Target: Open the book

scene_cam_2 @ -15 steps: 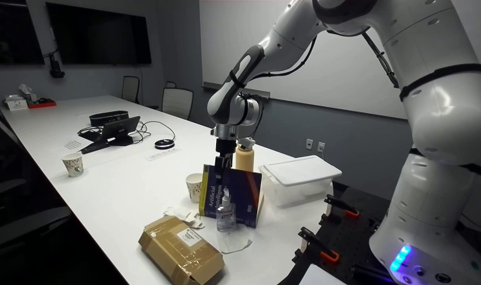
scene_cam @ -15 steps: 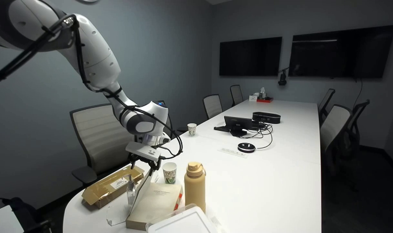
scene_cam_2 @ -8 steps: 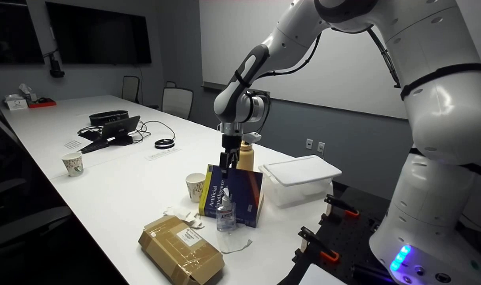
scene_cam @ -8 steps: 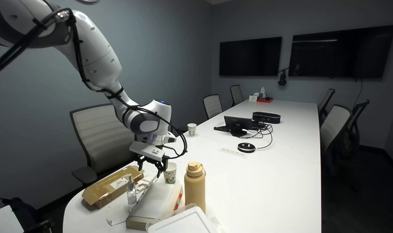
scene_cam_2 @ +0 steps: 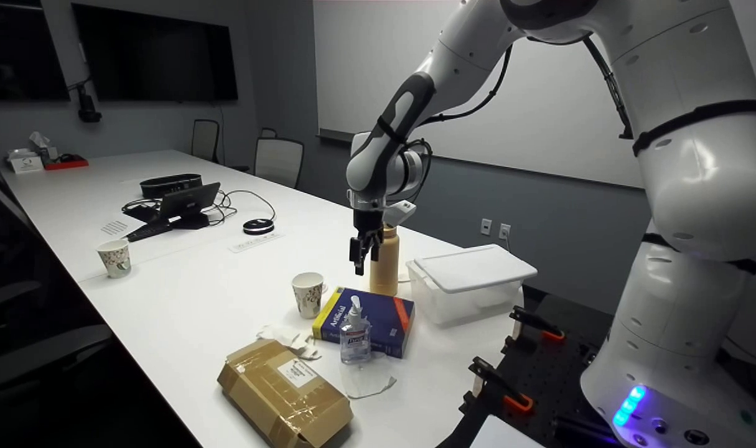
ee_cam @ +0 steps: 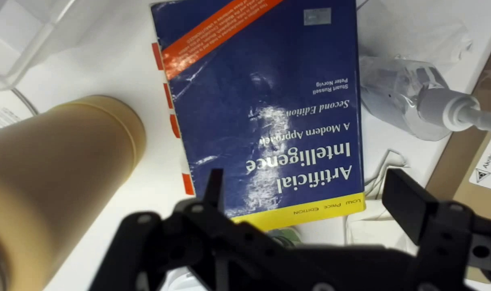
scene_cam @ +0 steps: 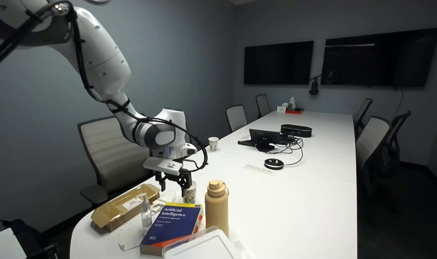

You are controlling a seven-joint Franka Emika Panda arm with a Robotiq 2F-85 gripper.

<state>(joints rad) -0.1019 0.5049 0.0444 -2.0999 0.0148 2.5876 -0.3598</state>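
In an exterior view, book [scene_cam: 172,227] lies closed, cover up, nr end of counter [scene_cam: 283,208]; pump btl [scene_cam: 146,217] just left, tan btl [scene_cam: 217,212] just right; tool [scene_cam: 173,190] hangs above, by book's far yellow end, jaws well apart.

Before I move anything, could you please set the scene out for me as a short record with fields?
Book: closed, flat on the table, front cover up
Title: Artificial Intelligence, A Modern Approach, Second Edition
Fingers: apart, holding nothing, above the table near the book's yellow end
Page-edge side: bottle, upright
Spine side: sanitizer, upright; box beyond it
Near cup: upright, by the yellow end
Far cup: upright, farther along the table
Tub: lidded
Task status: not done, book closed
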